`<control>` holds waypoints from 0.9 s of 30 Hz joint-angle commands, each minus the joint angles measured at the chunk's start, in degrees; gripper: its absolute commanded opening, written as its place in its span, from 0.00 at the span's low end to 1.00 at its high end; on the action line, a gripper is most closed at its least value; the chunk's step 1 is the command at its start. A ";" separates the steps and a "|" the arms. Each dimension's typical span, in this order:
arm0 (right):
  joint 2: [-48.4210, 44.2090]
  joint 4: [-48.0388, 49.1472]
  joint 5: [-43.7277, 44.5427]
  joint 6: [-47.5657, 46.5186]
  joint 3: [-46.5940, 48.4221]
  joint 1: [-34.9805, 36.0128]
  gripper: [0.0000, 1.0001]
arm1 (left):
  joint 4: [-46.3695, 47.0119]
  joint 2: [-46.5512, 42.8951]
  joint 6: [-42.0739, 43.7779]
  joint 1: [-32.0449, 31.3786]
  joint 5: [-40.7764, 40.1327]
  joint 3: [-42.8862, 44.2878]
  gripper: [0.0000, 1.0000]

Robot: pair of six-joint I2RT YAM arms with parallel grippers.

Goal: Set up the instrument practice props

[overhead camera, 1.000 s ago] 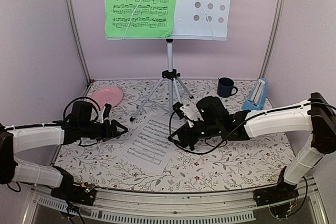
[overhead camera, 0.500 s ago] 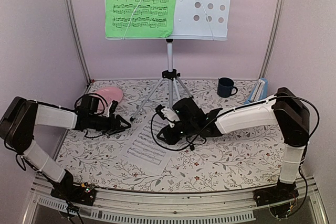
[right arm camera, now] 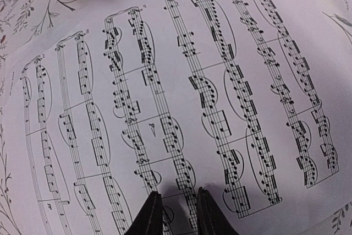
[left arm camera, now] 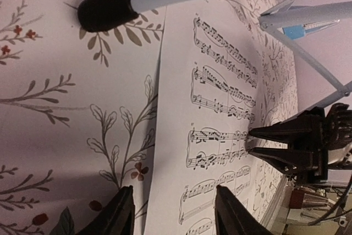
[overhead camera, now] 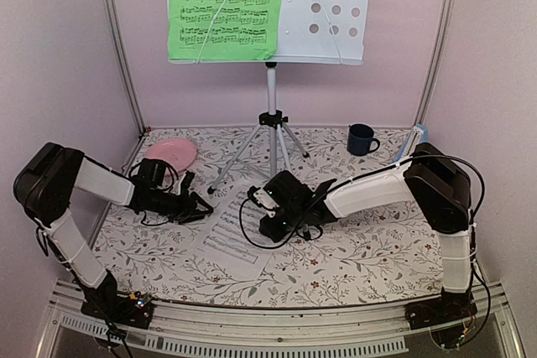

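Observation:
The pale grey music stand (overhead camera: 331,6) stands on its silver tripod (overhead camera: 271,119) at the back, with a green sheet-music page (overhead camera: 226,6) on its left half. A white sheet-music page (overhead camera: 231,236) lies flat on the table. My left gripper (overhead camera: 205,204) is open, its fingers straddling the page's left edge (left arm camera: 173,213). My right gripper (overhead camera: 265,225) is slightly open, its tips low on the page's right part (right arm camera: 177,216), with nothing between them. The light-blue metronome (overhead camera: 417,134) shows at the back right, partly hidden by my right arm.
A dark blue mug (overhead camera: 362,138) stands right of the tripod. A pink plate (overhead camera: 172,154) lies at the back left. A tripod leg with a black foot (left arm camera: 104,6) rests just beyond my left gripper.
My right gripper has moved left onto the white page. My left gripper has moved right to the page's left edge. The page has not moved.

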 commanded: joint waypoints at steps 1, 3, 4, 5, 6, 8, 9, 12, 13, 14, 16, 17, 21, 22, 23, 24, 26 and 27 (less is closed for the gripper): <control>2.62 -3.11 1.58 -1.85 1.24 0.43 0.24 | 5.14 3.57 -1.13 0.12 1.83 0.62 0.49; 3.20 -3.13 1.65 -2.47 0.89 0.43 0.23 | 5.66 4.99 -1.11 -0.44 2.35 0.85 0.49; 3.38 -3.13 1.70 -2.73 0.70 0.38 0.23 | 5.68 5.59 -0.95 -0.65 2.60 1.11 0.49; 3.52 -3.15 1.79 -3.17 0.54 0.43 0.23 | 5.68 6.06 -0.84 -0.79 2.86 1.45 0.49; 3.63 -3.09 1.80 -3.39 0.37 0.39 0.22 | 5.63 6.49 -0.78 -0.97 3.19 1.76 0.48; 3.76 -2.97 1.97 -3.93 0.14 0.39 0.22 | 5.72 7.55 -0.67 -1.38 4.05 2.35 0.48; 3.83 -2.88 1.96 -4.07 0.00 0.38 0.21 | 6.06 7.87 -0.84 -1.64 4.53 2.46 0.47; 3.91 -2.35 1.75 -4.35 -0.17 0.42 0.21 | 8.41 8.75 -2.06 -2.55 6.48 2.57 0.47; 3.94 -2.26 1.64 -4.39 -0.22 0.36 0.21 | 8.91 8.90 -2.37 -2.82 6.73 2.74 0.47; 3.94 -2.18 1.63 -4.47 -0.29 0.40 0.21 | 9.70 8.93 -2.71 -3.16 6.87 2.86 0.47; 3.95 -2.16 1.64 -4.61 -0.29 0.42 0.20 | 11.49 8.93 -3.69 -3.56 7.30 3.04 0.46; 3.94 -2.16 1.63 -4.73 -0.37 0.43 0.20 | 11.85 9.06 -3.86 -3.90 7.29 3.37 0.46; 3.74 -2.07 1.70 -5.16 -0.59 0.40 0.20 | 11.85 8.84 -3.40 -4.76 6.17 4.82 0.47; 3.62 -1.95 1.78 -5.27 -0.72 0.43 0.20 | 12.65 8.91 -3.85 -4.85 6.90 4.99 0.49; 3.59 -1.90 1.87 -5.32 -0.87 0.36 0.20 | 14.72 9.12 -4.56 -4.87 7.89 5.09 0.51; 3.51 -1.75 1.89 -5.36 -0.99 0.39 0.20 | 16.39 9.42 -5.50 -4.88 9.09 5.07 0.52; 3.42 -1.72 1.89 -5.48 -1.10 0.39 0.20 | 19.87 10.06 -7.21 -4.96 10.87 5.15 0.58; 3.35 -1.68 1.89 -5.46 -1.20 0.36 0.20 | 21.32 10.45 -8.10 -4.99 11.40 5.27 0.61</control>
